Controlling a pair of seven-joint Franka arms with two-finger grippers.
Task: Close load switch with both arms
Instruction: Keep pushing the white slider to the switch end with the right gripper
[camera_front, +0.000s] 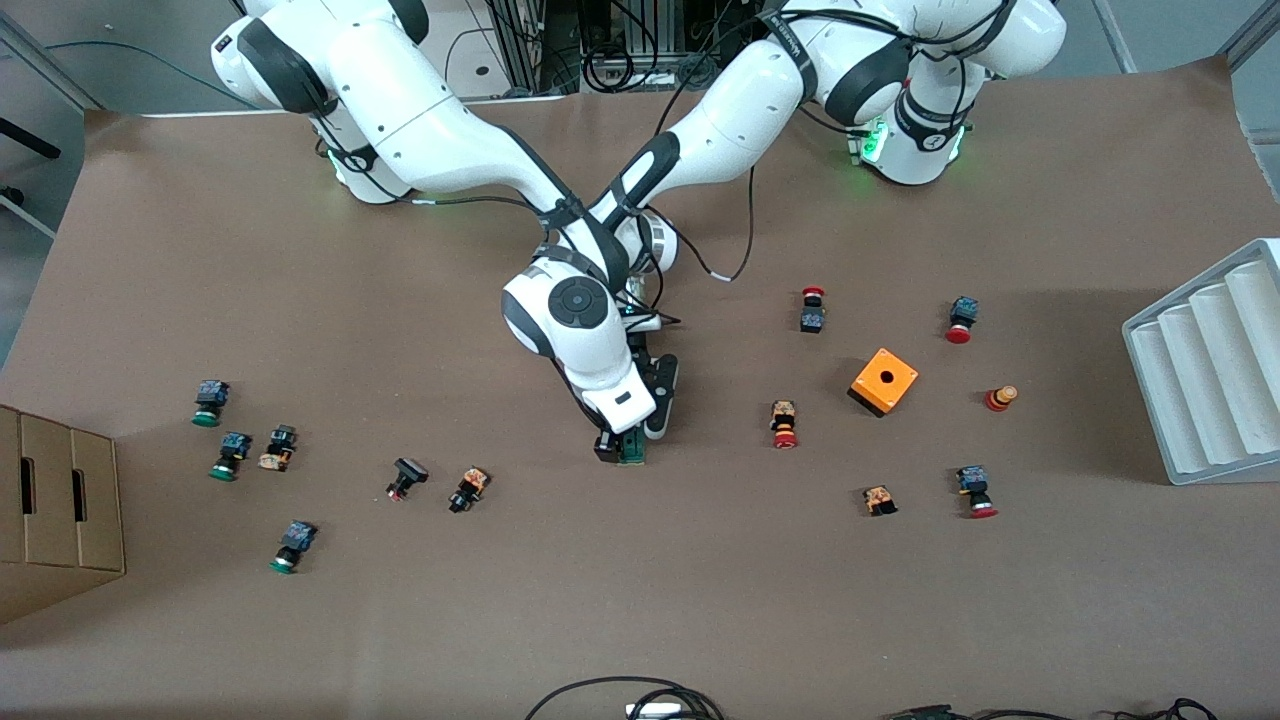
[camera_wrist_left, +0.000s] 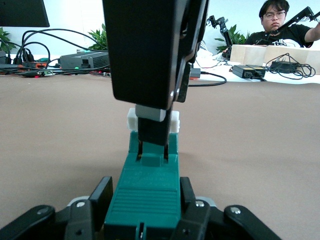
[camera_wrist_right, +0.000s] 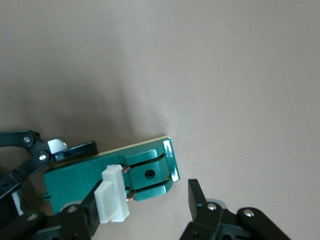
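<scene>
Now | left claw (camera_wrist_left: 142, 210) clamps load switch (camera_wrist_left: 147, 182) | right claw (camera_wrist_right: 145, 212) parted over it | orange box (camera_front: 884, 381) well apart

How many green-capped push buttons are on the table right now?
3, all toward the right arm's end of the table: the farthest green button, the middle green button slightly nearer the front camera, the nearest green button. Others may be hidden from view.

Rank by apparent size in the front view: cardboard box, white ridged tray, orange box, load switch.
1. White ridged tray and cardboard box: look alike, both cut off by the frame, so unranked.
2. Orange box.
3. Load switch, mostly hidden under the end effectors.
</scene>
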